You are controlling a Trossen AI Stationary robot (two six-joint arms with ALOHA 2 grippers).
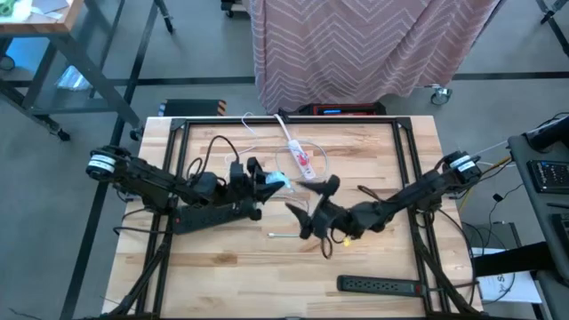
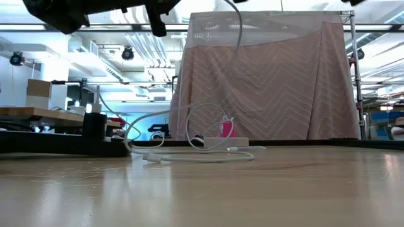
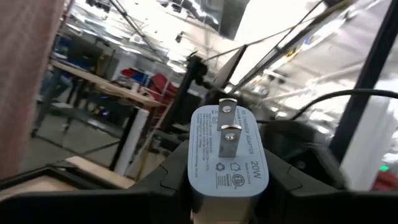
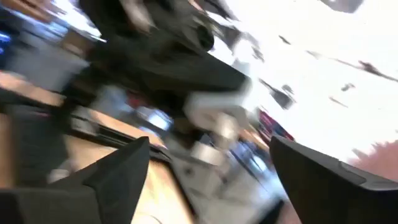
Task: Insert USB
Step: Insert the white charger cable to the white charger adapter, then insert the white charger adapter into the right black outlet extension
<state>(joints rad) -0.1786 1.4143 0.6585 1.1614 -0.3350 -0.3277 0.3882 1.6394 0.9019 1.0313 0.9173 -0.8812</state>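
My left gripper (image 1: 265,181) hovers above the black power strip (image 1: 213,214) near the table's middle, shut on a white 20W wall charger (image 3: 227,155) whose two metal prongs (image 3: 227,127) face the left wrist camera. My right gripper (image 1: 312,198) hangs open just right of the charger (image 1: 279,180), touching nothing. The right wrist view is blurred; it shows the white charger (image 4: 211,121) ahead between my open fingers. A white USB cable (image 1: 313,153) lies looped on the table toward the far edge; in the low view part of the cable (image 2: 189,155) arcs up off the wood. My left gripper pinches the charger's body (image 3: 205,186) between its two fingers, at the end opposite the prongs. The charger is lifted clear of the table and the power strip, its pronged face turned away from the fingers.
A white power strip with a pink thing on it lies among the cable loops. A second black power strip (image 1: 382,286) lies near the table's near right corner. A cable's pale end sits on the wood below my right gripper. A pink draped cloth (image 1: 373,44) stands beyond the far edge.
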